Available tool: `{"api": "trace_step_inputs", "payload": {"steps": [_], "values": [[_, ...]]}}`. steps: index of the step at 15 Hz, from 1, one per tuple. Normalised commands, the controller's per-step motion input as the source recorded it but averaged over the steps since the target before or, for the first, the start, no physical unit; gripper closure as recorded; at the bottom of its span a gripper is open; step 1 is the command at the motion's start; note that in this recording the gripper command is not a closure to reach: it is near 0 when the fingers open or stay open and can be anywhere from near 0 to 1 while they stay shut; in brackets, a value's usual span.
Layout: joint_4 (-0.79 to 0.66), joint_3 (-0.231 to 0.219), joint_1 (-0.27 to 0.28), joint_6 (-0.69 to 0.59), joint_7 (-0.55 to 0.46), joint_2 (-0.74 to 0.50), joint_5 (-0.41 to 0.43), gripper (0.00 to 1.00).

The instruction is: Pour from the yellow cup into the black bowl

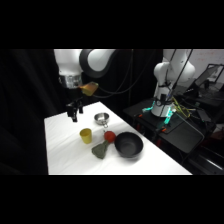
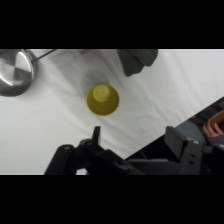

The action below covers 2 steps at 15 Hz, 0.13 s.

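The bowl sits nearest on the table, a grey cloth just left of it. Behind stands the cup, upright. Farther back, the gripper hangs above the table, fingers spread, holding nothing, the cup below it.

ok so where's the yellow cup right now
In the side view the yellow cup stands upright on the white table, left of the grey-green cloth and black bowl, in front of the metal cup.
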Motion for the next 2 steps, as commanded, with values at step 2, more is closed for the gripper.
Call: {"api": "trace_step_inputs", "payload": {"steps": [2], "values": [[-0.08,0.008,0.031,-0.34,0.14,-0.47,-0.245,0.0]]}}
